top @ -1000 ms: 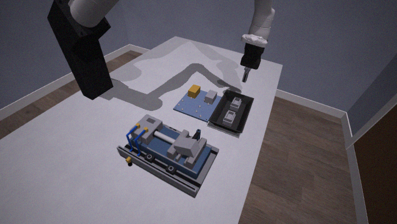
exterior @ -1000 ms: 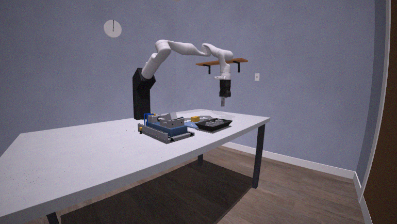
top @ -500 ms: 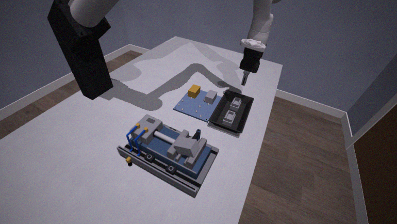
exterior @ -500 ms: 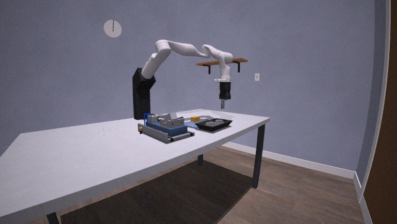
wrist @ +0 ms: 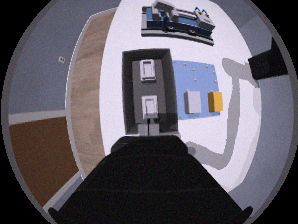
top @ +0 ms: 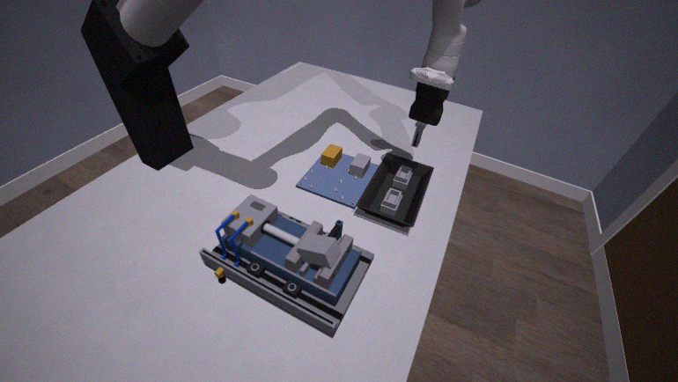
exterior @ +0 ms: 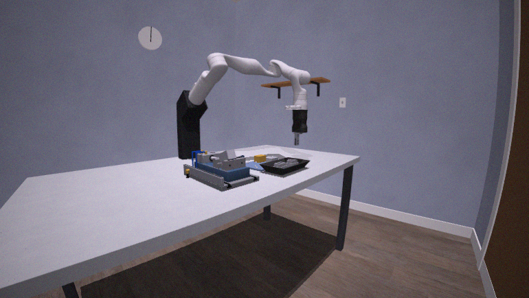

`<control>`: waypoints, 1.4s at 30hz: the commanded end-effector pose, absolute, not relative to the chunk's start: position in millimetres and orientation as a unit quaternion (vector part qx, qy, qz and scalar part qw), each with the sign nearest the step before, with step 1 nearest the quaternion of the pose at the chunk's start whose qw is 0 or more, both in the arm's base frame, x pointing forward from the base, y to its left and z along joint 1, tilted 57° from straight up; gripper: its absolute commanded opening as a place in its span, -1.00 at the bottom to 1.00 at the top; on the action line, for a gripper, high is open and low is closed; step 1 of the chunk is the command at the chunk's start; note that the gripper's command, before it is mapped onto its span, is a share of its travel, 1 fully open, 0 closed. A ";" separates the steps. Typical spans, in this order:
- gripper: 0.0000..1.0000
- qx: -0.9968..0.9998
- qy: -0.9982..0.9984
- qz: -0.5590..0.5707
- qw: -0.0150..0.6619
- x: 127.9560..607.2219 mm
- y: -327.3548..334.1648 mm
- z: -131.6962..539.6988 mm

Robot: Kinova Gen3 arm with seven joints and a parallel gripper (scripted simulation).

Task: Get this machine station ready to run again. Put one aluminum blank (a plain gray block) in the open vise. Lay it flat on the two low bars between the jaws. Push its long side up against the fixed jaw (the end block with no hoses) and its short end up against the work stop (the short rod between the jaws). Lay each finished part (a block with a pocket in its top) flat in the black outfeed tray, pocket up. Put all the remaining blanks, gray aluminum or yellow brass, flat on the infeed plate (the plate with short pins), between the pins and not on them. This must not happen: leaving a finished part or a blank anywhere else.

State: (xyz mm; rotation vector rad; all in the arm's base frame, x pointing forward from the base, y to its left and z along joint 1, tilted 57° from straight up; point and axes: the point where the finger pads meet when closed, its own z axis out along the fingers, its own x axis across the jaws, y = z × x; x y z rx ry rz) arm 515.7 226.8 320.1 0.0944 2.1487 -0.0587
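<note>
My gripper (top: 416,136) hangs shut and empty high above the far end of the black outfeed tray (top: 395,188). Two finished parts, a far one (top: 402,175) and a near one (top: 391,199), lie pocket up in the tray. On the blue infeed plate (top: 336,179) stand a yellow brass blank (top: 330,155) and a gray aluminum blank (top: 359,165). The vise (top: 289,251) holds a gray blank (top: 319,250) that lies tilted between the jaws. The wrist view shows the tray (wrist: 150,92), the plate and the vise (wrist: 178,19) from above.
The arm's black base column (top: 137,85) stands at the table's far left. The table's right edge runs close beside the tray. A wooden shelf (exterior: 295,83) hangs on the wall behind the arm.
</note>
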 end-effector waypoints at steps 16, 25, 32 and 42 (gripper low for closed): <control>-1.00 0.035 0.878 -0.026 0.476 518.1 227.4 319.6; -1.00 0.035 0.878 -0.026 0.476 518.1 227.4 319.6; -1.00 0.035 0.878 -0.026 0.476 517.8 227.3 319.8; -1.00 0.037 0.878 -0.025 0.476 509.4 227.2 324.7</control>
